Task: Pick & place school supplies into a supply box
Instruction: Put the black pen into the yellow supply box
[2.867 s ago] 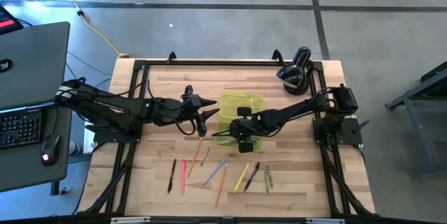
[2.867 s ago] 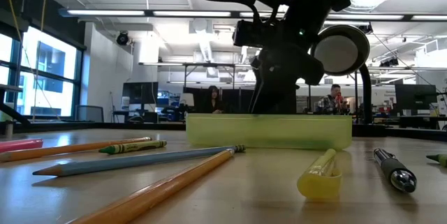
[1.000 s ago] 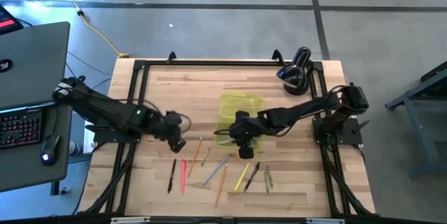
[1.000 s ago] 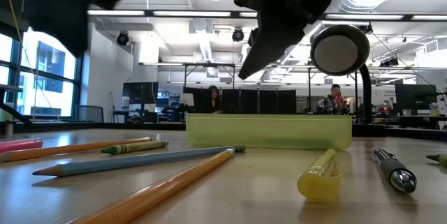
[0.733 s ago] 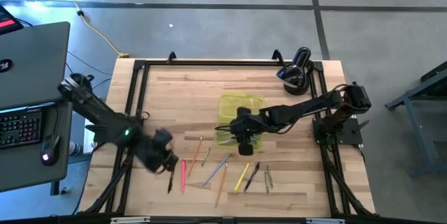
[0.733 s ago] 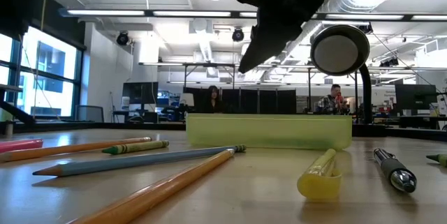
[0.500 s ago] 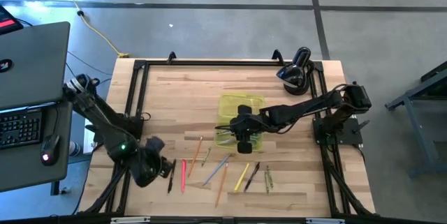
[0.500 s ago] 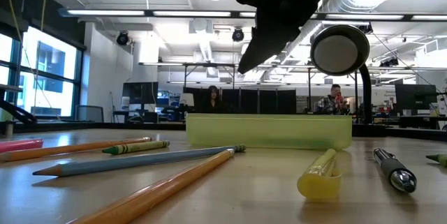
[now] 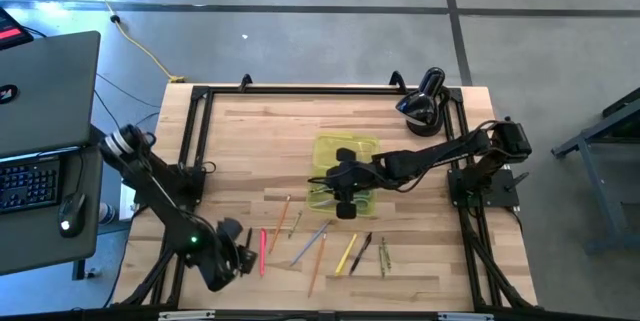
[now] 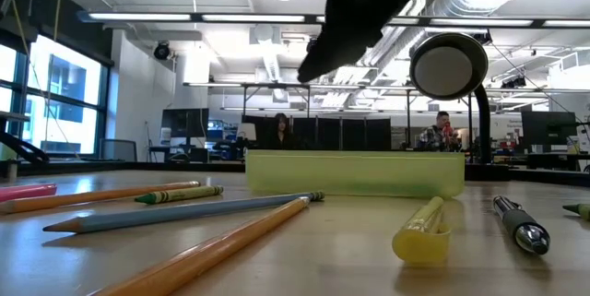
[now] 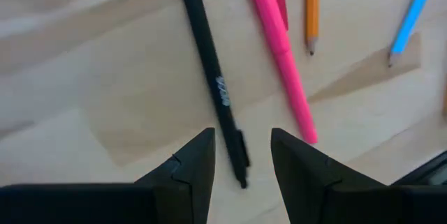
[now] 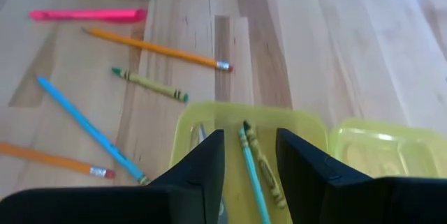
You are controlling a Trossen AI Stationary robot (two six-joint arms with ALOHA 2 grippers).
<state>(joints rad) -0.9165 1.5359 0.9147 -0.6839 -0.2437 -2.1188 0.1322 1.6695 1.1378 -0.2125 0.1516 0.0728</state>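
I've swung the left gripper point(image 11: 242, 155) from beside the supply box point(image 9: 345, 151) down over the black pen point(image 11: 213, 84), fingers spread astride it, while the right gripper point(image 12: 249, 155) hangs empty and spread above the box, so the pen is next.

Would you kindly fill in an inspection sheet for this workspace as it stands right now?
Surface: wooden table, black frame around it.
Job's things: yellow-green supply box at centre, open, a crayon and a teal pencil inside; black pen, pink highlighter, pencils and crayons loose along the near edge.
Clutter: black rounded device at the far right corner.
Grippers: left tool open, straddling the black pen's end; right tool open above the box.
Cables: yellow cable on the floor.
Surroundings: laptop at left; people seated far behind.
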